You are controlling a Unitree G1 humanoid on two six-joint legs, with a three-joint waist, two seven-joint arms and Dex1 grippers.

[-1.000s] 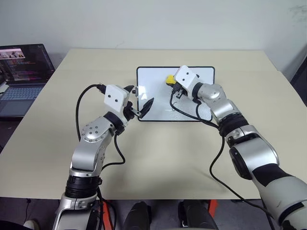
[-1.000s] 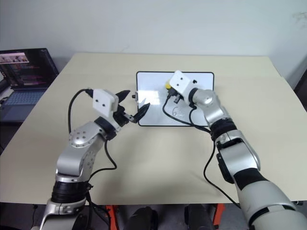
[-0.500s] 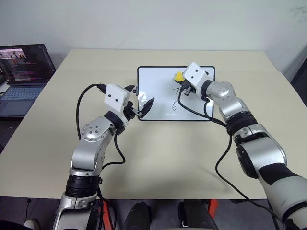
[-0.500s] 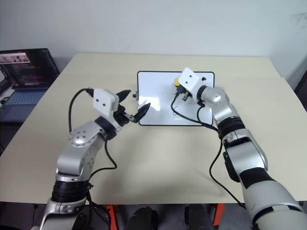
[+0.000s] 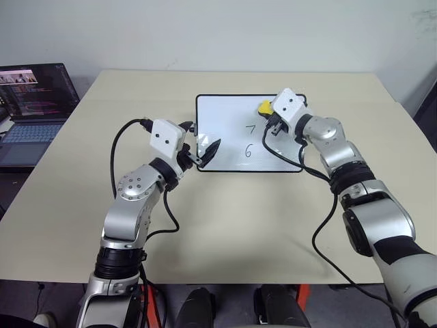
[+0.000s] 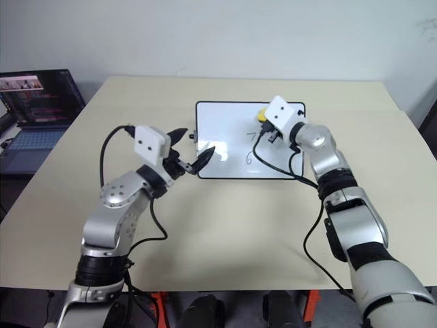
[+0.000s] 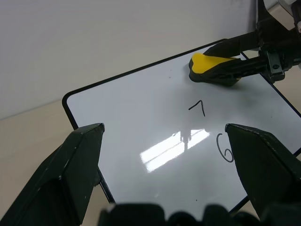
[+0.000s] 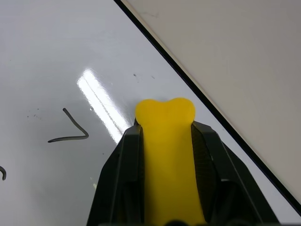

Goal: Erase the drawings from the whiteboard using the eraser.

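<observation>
The whiteboard (image 5: 225, 116) lies flat at the far middle of the table. Two black drawings stand on it, a 7 (image 5: 250, 128) and below it a 6 (image 5: 248, 151); they also appear in the left wrist view as the 7 (image 7: 198, 107) and the 6 (image 7: 225, 148). My right gripper (image 5: 268, 113) is shut on the yellow eraser (image 5: 263, 107), which rests on the board near its far right corner, just beyond the 7. The eraser (image 8: 165, 117) pokes out between the black fingers (image 8: 126, 160). My left gripper (image 5: 200, 138) stands open at the board's left edge, nothing in it.
An open laptop (image 5: 33, 102) sits off the table's far left corner. Black cables loop from both wrists over the beige table (image 5: 239, 219). The table's near half and right side are bare.
My right gripper has slid the eraser to the right along the board's far part, uncovering the 7. The left arm has stayed where it was.
</observation>
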